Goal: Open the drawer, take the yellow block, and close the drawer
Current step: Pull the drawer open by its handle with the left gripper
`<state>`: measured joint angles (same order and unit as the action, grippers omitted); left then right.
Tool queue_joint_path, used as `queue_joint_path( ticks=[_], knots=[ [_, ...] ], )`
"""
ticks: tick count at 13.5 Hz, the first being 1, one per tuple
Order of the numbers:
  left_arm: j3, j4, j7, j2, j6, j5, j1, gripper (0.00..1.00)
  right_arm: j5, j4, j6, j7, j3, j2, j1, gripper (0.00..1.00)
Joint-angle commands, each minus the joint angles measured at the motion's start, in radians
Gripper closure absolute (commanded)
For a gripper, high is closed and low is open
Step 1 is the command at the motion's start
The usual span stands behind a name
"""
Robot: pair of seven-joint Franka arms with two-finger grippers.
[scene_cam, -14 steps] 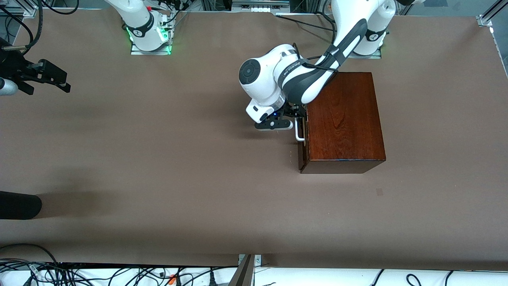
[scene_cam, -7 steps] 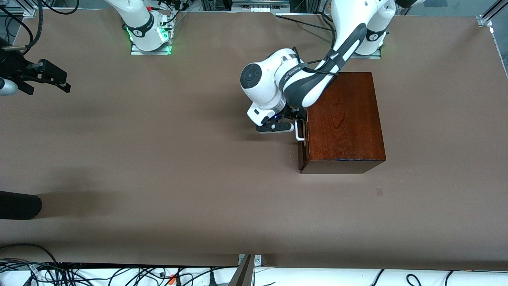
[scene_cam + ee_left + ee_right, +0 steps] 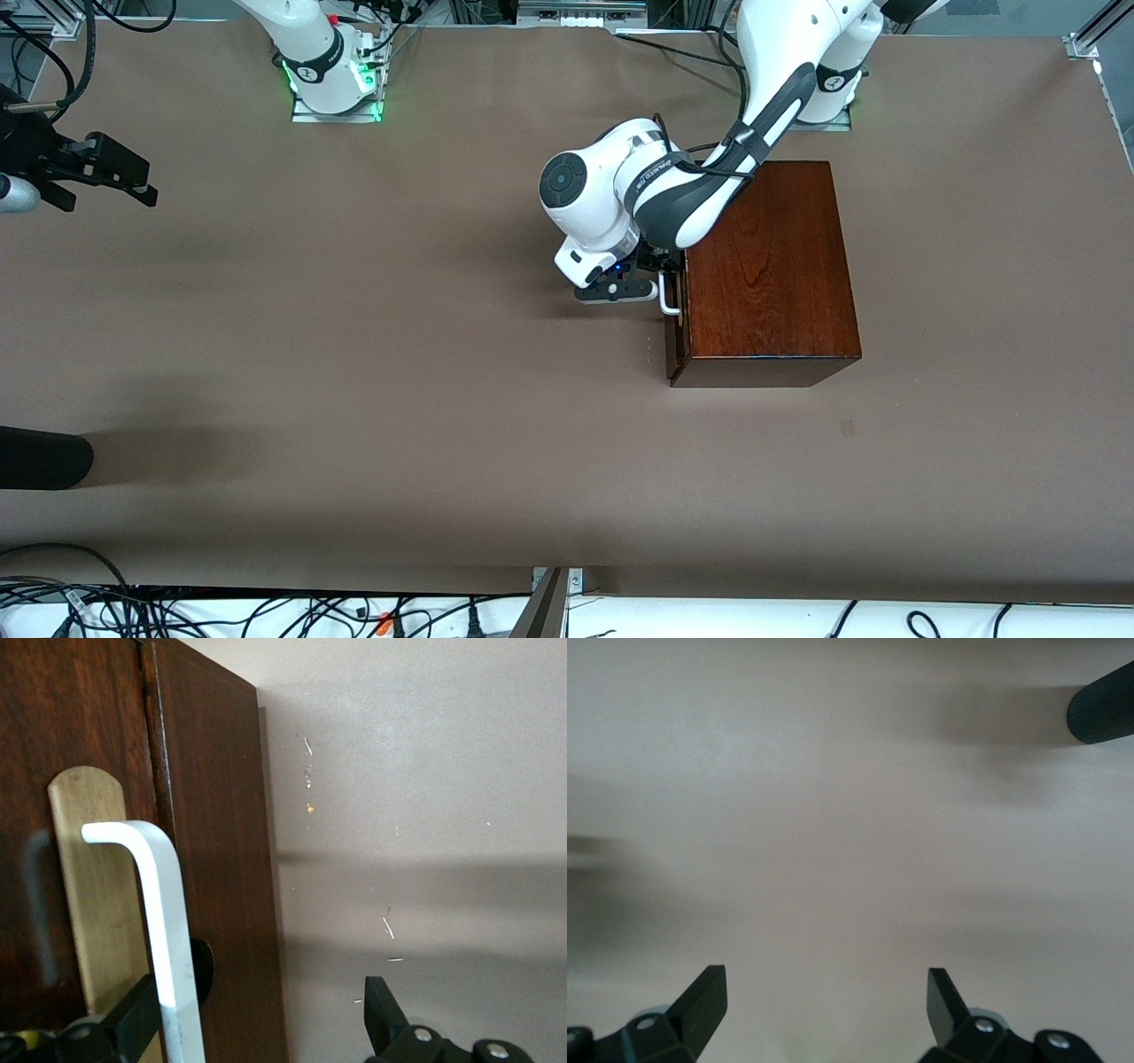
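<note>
The dark mahogany box stands toward the left arm's end of the table. Its drawer is shut, and its front faces the right arm's end. My left gripper is open at the white handle. In the left wrist view the handle lies between the spread fingers, close against one fingertip, over the drawer front. My right gripper waits open above the table's right-arm end, with nothing between its fingers. The yellow block is hidden.
A black cylinder juts in over the table at the right arm's end, nearer the camera, and also shows in the right wrist view. Cables run along the table's near edge.
The left arm has shifted a little toward the box, bringing its gripper closer onto the handle. The drawer has stayed shut and the right arm has not moved.
</note>
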<state>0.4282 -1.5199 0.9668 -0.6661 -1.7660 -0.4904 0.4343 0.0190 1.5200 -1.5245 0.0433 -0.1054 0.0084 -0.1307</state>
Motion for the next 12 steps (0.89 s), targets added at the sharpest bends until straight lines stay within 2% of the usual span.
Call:
queue_joint_path(
  ticks=[1, 12],
  knots=[
    [-0.005, 0.015, 0.021, -0.004, -0.006, -0.027, 0.017, 0.0, -0.001, -0.011, 0.007, 0.0, 0.009, 0.002, 0.014, 0.0],
    [0.0, 0.02, 0.082, -0.006, -0.079, -0.007, 0.047, 0.0, -0.001, -0.011, 0.006, -0.002, 0.009, 0.002, 0.014, 0.0]
  ],
)
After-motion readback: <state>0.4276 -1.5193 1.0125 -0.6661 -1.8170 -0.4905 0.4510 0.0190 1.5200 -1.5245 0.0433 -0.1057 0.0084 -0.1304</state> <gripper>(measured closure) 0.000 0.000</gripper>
